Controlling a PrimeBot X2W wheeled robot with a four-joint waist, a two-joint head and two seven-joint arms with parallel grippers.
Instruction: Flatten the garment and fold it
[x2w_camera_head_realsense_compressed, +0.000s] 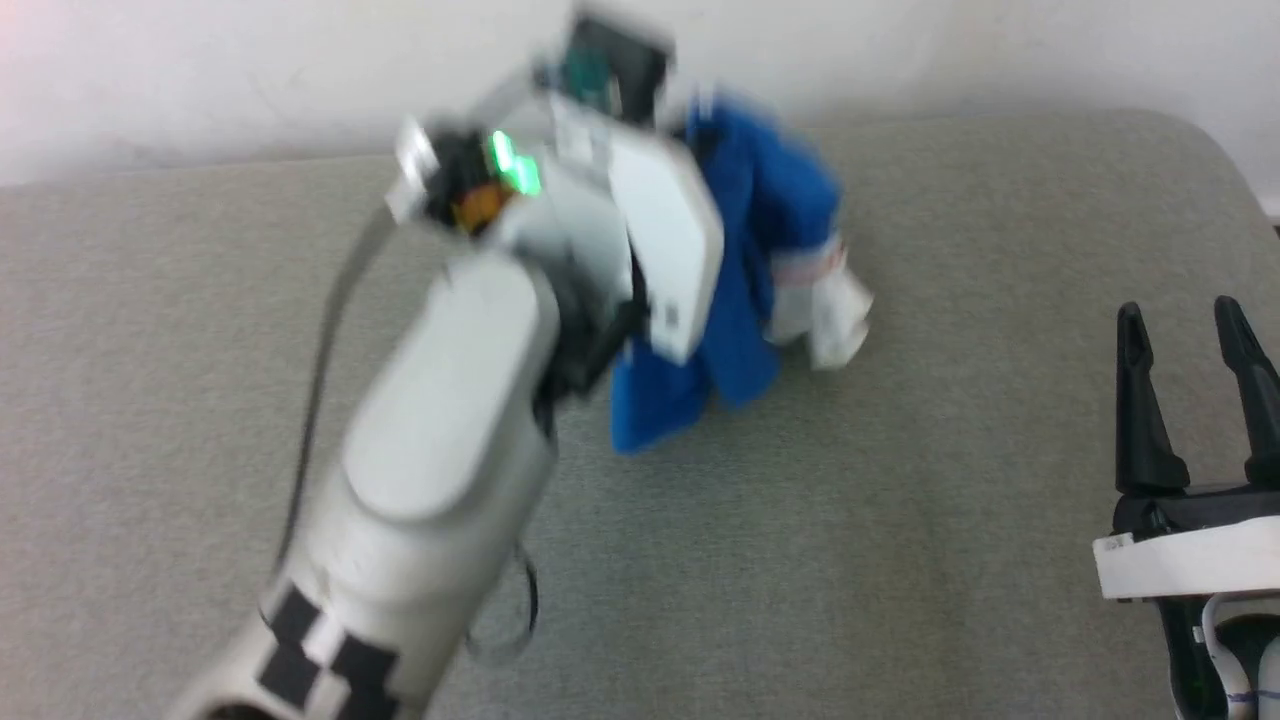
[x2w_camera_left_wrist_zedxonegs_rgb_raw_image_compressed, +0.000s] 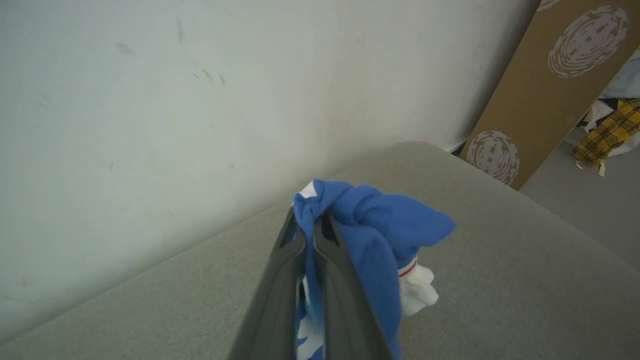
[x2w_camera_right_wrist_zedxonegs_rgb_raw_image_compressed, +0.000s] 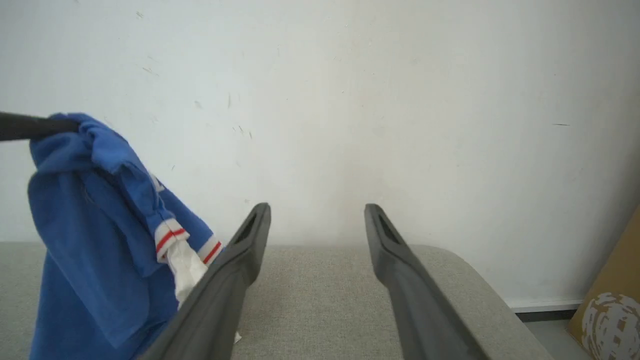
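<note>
**Q:** Where is the garment, and what holds it?

**A:** The garment (x2w_camera_head_realsense_compressed: 760, 300), a blue shirt with a white sleeve and red-striped trim, hangs in a bunch from the left end effector (x2w_camera_left_wrist_zedxonegs_rgb_raw_image_compressed: 310, 220). Its two dark fingers are pinched together on a fold of blue cloth. I cannot tell whether the lowest part brushes the desk (x2w_camera_head_realsense_compressed: 900, 560). The right end effector (x2w_camera_head_realsense_compressed: 1180, 315) waits well apart at the near right, fingers spread, holding nothing.

**Q:** How would it handle?

**A:** It looks light, soft and limp, and it droops wherever it is unsupported. A second hold on the dangling white sleeve or a lower edge would probably help spread it.

**Q:** And the surroundings?

**A:** The desk is covered in grey fabric and has rounded corners. It stands against a scuffed white wall (x2w_camera_left_wrist_zedxonegs_rgb_raw_image_compressed: 150, 125). Beyond its corner a patterned cardboard panel (x2w_camera_left_wrist_zedxonegs_rgb_raw_image_compressed: 540, 90) leans, and yellow plaid cloth (x2w_camera_left_wrist_zedxonegs_rgb_raw_image_compressed: 607, 127) lies on the grey floor (x2w_camera_left_wrist_zedxonegs_rgb_raw_image_compressed: 590, 200).
</note>
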